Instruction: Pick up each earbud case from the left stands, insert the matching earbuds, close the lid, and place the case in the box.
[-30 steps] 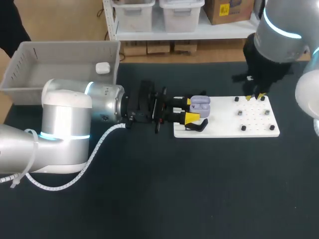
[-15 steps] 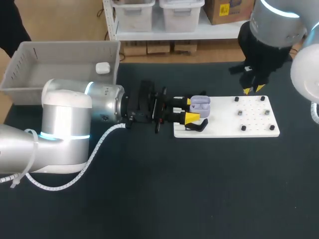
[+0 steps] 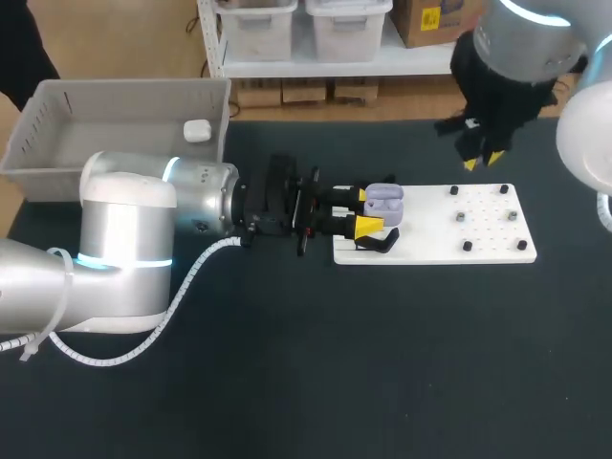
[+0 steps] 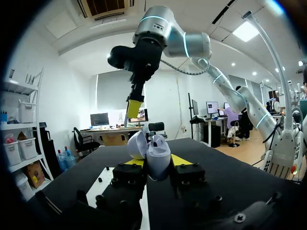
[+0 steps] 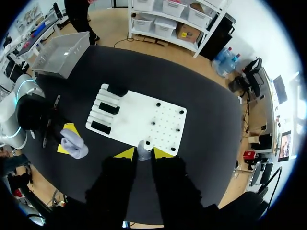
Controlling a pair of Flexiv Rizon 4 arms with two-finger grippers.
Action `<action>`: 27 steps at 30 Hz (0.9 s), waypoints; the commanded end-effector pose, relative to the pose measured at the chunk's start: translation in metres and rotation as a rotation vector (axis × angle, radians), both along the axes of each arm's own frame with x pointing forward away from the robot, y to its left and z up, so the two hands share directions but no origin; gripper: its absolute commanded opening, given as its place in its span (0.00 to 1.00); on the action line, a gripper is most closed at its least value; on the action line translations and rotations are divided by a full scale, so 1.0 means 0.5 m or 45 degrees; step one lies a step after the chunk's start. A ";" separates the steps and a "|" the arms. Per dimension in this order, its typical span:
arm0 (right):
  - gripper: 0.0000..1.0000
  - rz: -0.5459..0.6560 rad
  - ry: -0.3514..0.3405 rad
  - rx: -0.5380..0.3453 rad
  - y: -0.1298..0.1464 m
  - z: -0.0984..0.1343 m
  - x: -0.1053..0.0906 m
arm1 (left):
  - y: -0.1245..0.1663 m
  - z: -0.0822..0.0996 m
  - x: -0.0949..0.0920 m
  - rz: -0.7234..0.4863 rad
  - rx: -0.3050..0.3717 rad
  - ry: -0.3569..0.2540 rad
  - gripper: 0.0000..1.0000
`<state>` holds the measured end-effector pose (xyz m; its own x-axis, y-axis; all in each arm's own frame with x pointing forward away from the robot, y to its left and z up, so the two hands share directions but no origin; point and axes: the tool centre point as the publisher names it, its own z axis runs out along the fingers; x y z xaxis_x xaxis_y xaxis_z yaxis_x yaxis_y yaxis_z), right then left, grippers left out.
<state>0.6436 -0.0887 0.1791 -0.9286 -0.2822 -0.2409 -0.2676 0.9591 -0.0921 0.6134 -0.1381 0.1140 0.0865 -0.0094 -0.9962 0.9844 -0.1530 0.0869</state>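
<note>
The left tool (image 3: 369, 212) pinches the open lavender plastic earbud case (image 3: 385, 202) across its smooth sides, which look light, rigid and probably slippery, while the right tool (image 5: 143, 153) nips a small pale earbud (image 5: 143, 145).

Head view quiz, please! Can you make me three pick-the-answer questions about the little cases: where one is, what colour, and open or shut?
1. Where is the white case? A on the white board; B in the grey box; C on the dark table.
2. What colour is the held case in the left end effector? A lavender; B red; C green.
3. Its lid is: A shut; B open; C missing.
Answers: B, it lies inside the box; A, pale purple between the yellow tips; B, the left wrist view shows it swung up.
</note>
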 end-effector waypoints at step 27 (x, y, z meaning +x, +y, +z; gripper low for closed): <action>0.00 0.233 0.123 -0.013 0.230 0.063 -0.089 | 0.000 -0.001 0.000 0.003 -0.002 -0.002 0.00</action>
